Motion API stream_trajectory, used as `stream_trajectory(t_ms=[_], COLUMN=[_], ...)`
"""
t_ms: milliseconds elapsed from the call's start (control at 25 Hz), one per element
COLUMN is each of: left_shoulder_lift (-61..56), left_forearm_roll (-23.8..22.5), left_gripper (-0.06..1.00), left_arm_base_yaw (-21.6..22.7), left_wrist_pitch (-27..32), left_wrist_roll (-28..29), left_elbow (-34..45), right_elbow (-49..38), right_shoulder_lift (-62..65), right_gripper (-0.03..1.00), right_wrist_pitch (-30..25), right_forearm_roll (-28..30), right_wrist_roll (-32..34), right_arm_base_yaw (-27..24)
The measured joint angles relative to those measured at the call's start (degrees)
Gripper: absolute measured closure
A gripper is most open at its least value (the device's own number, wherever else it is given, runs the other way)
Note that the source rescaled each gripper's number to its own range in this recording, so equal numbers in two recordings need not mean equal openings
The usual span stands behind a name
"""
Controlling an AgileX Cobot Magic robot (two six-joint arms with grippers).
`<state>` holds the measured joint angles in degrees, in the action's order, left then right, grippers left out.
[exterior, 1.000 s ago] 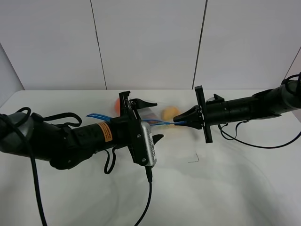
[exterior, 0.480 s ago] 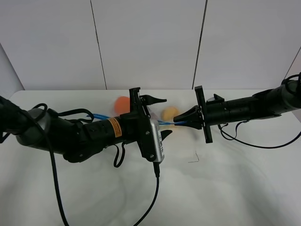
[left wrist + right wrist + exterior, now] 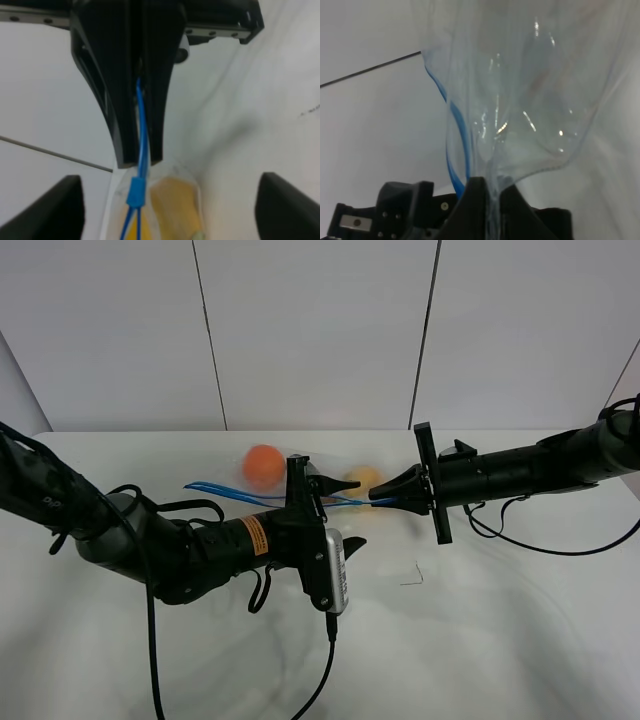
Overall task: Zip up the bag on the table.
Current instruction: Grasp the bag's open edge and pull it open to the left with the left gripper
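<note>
The clear bag hangs from my right gripper above the white table. Its blue zipper strip runs from left to right. Orange produce and yellow produce show behind it. My left gripper is still wide open, starting to close around the zipper strip, with the blue slider just past its fingertips and yellow produce beyond. My right gripper is shut on the bag's right end. In the right wrist view the bag and strip rise from its shut fingers.
A small thin wire-like mark lies on the table in front of the right gripper. The left wrist camera's black cable trails toward the front edge. The right arm's cable loops on the table. A white panelled wall stands behind.
My left gripper has moved right along the zipper strip, closer to the right gripper. The orange produce, partly hidden behind it before, now shows in full. The right gripper has not moved.
</note>
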<state>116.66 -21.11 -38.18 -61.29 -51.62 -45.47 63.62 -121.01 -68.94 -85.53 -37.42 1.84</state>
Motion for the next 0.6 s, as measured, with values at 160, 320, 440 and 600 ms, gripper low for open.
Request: stream_trajectory(t_ms=[160, 320, 440, 600], left_shoulder_lift=[0.0, 0.0, 0.0, 0.0], left_forearm_roll=[0.0, 0.0, 0.6, 0.5], left_gripper=[0.23, 0.26, 0.26, 0.27], left_arm_base_yaw=[0.0, 0.0, 0.0, 0.0], left_wrist_pitch=[-0.8, -0.5, 0.8, 2.1], left_wrist_roll=[0.5, 3.3, 4.8, 4.9], left_elbow=[-0.1, -2.3, -4.2, -4.3], right_elbow=[0.0, 0.0, 0.0, 0.0], right_shoulder_lift=[0.0, 0.0, 0.0, 0.0], right_gripper=[0.97, 0.97, 0.97, 0.97], right_wrist_pitch=[0.0, 0.0, 0.0, 0.0], right_forearm_roll=[0.0, 0.0, 0.0, 0.0], right_wrist_roll=[0.0, 0.0, 0.0, 0.0], right_arm_base_yaw=[0.0, 0.0, 0.0, 0.0])
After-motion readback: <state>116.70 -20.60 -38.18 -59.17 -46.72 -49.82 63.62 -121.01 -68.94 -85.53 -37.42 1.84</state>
